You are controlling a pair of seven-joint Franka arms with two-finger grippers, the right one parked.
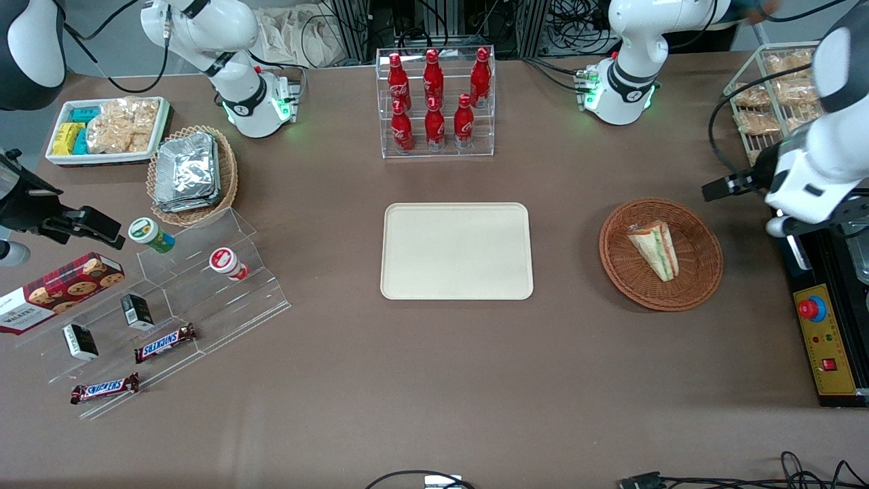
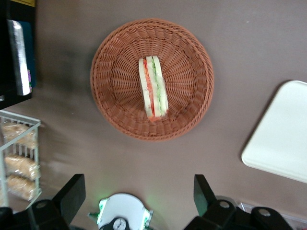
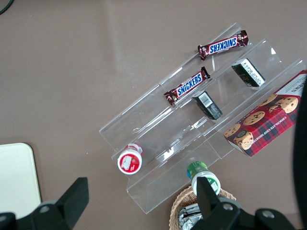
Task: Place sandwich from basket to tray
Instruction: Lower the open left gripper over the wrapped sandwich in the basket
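My gripper (image 2: 136, 199) hangs wide open above the worktop, just off the basket (image 2: 152, 79); the sandwich (image 2: 153, 86) points lengthwise straight at it.

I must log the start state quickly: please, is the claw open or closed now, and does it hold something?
Left claw: open, holding nothing, above the table beside the basket; the sandwich lies in the basket.

The gripper (image 2: 139, 196), spread wide above the table beside the basket (image 2: 192, 57), has matt black plastic fingers (image 2: 72, 191). The basket is rough woven wicker; its sandwich (image 2: 152, 87) looks glossy, clear-wrapped. Nearby, the tray (image 1: 456, 250) is smooth matt plastic on a matt brown table (image 1: 434, 380).
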